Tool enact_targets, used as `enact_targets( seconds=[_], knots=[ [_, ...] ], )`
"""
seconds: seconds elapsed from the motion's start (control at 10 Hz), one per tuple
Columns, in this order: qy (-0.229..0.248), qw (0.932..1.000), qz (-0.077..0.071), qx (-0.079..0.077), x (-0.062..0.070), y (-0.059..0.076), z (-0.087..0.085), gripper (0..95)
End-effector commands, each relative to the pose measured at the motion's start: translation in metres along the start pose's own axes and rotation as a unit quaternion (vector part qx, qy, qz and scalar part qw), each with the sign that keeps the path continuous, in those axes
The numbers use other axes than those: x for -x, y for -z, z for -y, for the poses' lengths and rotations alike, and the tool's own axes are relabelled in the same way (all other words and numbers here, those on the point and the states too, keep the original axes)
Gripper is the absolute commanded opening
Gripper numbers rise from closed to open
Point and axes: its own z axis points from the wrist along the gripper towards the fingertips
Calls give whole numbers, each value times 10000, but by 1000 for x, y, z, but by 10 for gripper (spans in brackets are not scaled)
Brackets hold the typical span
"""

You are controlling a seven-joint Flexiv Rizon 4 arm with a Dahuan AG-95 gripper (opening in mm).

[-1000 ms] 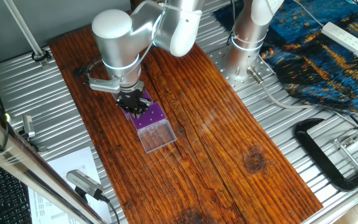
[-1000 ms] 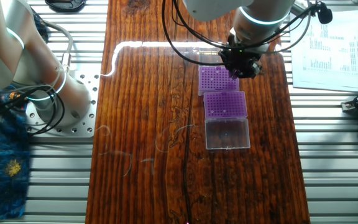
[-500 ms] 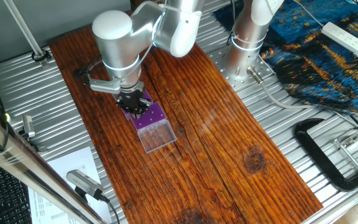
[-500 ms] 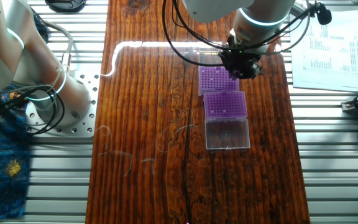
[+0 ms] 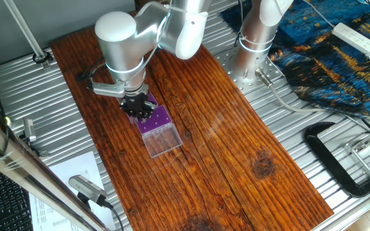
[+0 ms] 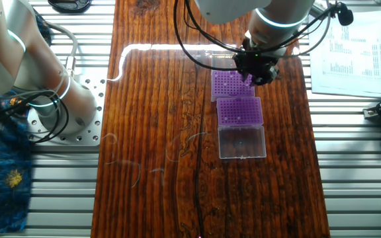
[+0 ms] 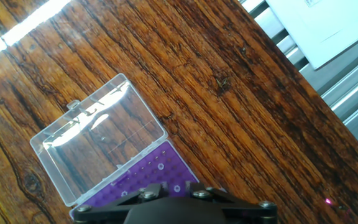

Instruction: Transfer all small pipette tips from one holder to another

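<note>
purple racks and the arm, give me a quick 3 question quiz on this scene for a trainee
1. True or false: the tool hangs over the clear open lid.
2. How many purple racks lie on the wooden table?
3. The clear lid is: A) shut over a rack, B) open and lying flat on the table, C) held by the tool.

Key:
1. False: it is over the far purple rack.
2. Two, end to end.
3. B.
</note>
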Motion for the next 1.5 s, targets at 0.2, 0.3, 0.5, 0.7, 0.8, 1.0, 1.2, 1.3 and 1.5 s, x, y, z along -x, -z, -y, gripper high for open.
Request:
enact_targets(
  seconds=[0.2,0.3,0.5,0.7,0.8,1.0,1.2,1.3,1.5],
  knots=[
    [50,10000,-55,-6,-10,6,13,190],
    [83,9999,-58,-6,-13,6,16,190],
    [311,9995,-60,-7,-27,4,35,190],
    [428,9991,-65,-8,-38,-2,51,190],
    [519,9986,-104,-20,-46,-4,58,190],
    [641,9977,-231,10,-58,2,65,190],
    [722,9969,-294,66,-72,6,68,190],
    [728,9969,-300,72,-76,6,67,190],
    [635,9976,-265,111,-89,5,56,190]
  ],
)
